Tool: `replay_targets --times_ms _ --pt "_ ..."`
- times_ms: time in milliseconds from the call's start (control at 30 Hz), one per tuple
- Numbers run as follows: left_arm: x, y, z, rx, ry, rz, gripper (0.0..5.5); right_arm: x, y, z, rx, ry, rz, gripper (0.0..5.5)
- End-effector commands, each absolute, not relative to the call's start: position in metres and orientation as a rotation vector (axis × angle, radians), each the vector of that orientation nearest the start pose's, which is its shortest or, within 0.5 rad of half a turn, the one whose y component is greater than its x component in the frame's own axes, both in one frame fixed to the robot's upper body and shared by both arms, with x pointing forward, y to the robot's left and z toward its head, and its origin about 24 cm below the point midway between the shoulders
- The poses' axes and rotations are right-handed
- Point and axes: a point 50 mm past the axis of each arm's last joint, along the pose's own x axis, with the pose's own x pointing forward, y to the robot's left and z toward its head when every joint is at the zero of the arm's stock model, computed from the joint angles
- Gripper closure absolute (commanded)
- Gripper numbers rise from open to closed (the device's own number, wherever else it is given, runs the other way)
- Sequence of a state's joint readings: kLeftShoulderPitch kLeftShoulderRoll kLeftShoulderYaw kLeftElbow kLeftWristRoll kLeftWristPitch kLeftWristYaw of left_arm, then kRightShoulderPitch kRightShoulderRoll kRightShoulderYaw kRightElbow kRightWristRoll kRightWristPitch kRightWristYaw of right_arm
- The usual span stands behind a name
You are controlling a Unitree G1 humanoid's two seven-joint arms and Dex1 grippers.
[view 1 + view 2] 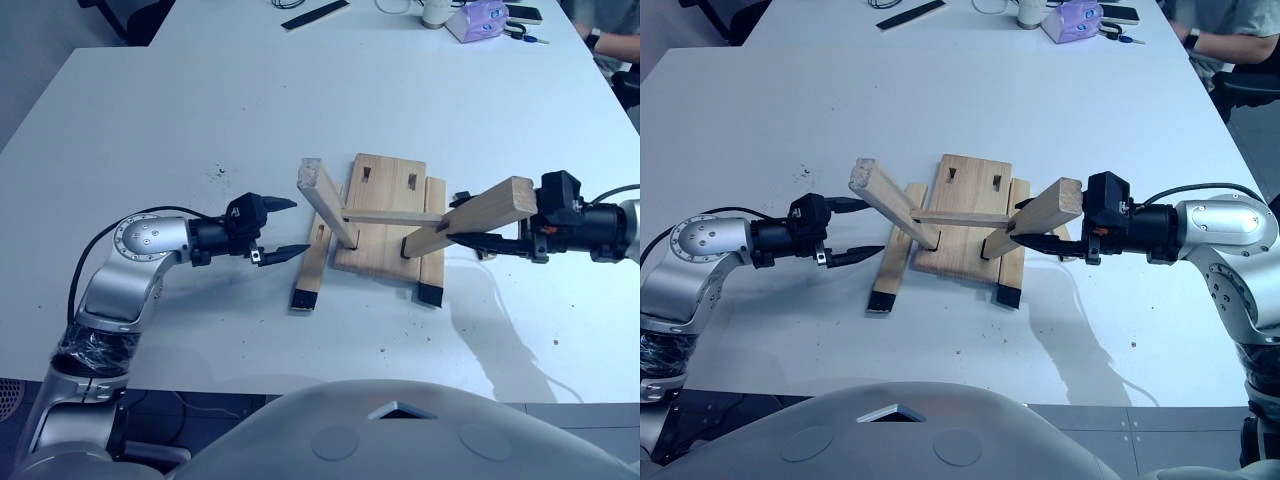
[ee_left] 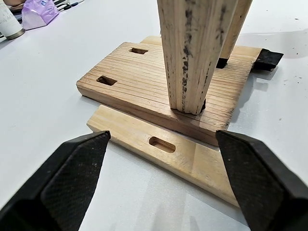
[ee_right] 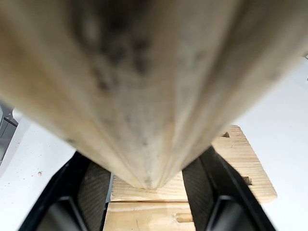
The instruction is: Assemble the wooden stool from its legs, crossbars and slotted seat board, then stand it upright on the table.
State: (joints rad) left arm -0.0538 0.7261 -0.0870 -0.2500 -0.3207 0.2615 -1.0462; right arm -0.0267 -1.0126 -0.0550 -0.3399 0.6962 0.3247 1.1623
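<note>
Right gripper (image 1: 470, 232) is clamped on the right leg (image 1: 487, 211), which leans toward 3 o'clock from its slot in the seat (image 1: 383, 240) at table centre. Left gripper (image 1: 298, 226) hangs wide open and empty at the seat's 9 o'clock, just beside the left leg (image 1: 325, 200). A crossbar (image 1: 392, 216) joins both legs. Levering the held leg could pop the crossbar loose or topple the unsupported left leg.
</note>
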Motion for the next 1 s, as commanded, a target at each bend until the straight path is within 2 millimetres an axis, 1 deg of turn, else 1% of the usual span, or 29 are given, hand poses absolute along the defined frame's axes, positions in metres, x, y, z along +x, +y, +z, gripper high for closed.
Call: replay_targets --times_ms 33,133,333,567,800,1000 --pt "0.231 0.187 0.098 0.377 0.248 -1.178 1.43 0.22 -0.233 0.129 -0.313 0.442 1.257 3.46" --pt "0.233 0.183 0.098 0.383 0.243 -1.194 1.43 0.222 -0.23 0.126 -0.312 0.45 1.298 3.46" --pt "0.235 0.179 0.099 0.388 0.235 -1.216 1.43 0.223 -0.221 0.125 -0.322 0.455 1.37 3.46" --pt "0.238 0.172 0.102 0.4 0.219 -1.257 1.43 0.231 -0.215 0.115 -0.331 0.481 1.388 3.46" --pt "0.24 0.16 0.104 0.409 0.2 -1.31 1.43 0.235 -0.206 0.116 -0.363 0.463 1.423 3.46" --pt "0.241 0.158 0.1 0.412 0.205 -1.324 1.43 0.235 -0.207 0.109 -0.361 0.485 1.426 3.46"
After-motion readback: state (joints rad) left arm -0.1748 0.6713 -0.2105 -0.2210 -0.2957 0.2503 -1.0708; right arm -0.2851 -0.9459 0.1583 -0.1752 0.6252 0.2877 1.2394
